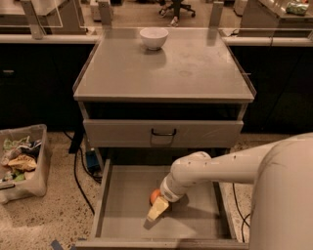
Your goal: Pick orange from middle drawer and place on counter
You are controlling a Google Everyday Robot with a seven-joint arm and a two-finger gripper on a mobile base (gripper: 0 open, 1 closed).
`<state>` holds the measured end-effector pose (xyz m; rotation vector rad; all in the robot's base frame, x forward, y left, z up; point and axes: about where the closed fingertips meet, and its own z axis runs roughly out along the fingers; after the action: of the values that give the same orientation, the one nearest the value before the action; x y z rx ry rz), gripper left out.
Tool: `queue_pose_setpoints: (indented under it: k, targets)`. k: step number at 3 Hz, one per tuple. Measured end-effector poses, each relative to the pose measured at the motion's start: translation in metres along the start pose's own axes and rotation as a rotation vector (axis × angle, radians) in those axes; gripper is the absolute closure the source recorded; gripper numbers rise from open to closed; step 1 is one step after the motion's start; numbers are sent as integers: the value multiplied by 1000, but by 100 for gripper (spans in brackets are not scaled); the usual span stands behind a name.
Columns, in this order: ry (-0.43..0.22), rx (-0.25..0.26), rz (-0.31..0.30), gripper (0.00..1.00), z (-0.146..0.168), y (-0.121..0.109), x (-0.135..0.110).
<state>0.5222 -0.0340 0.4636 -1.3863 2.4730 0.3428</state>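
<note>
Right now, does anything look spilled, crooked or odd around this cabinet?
Nothing stands out. The orange sits in the open middle drawer, with the claw right beside it. The white bowl stands upright on the counter; nothing spilled.

One cam, high, fwd-facing, looks down from near over counter (195,73) & open middle drawer (124,195), pincer (157,211) inside it.

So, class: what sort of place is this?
Probably an office kitchen or lab: long counters behind, a swivel chair, a waste bin. The tool is down in the open middle drawer, by the orange.
</note>
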Motion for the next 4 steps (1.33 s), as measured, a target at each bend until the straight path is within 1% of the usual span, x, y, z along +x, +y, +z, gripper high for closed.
queue_pose_setpoints:
  k: [1,2,3,4]
  targets:
    - [12,-25,27,0,27,-3,2]
    - [23,-62,54,0,56,1,4]
    - [24,-62,54,0,56,1,4]
    - [62,-91,21,0,90,10,-3]
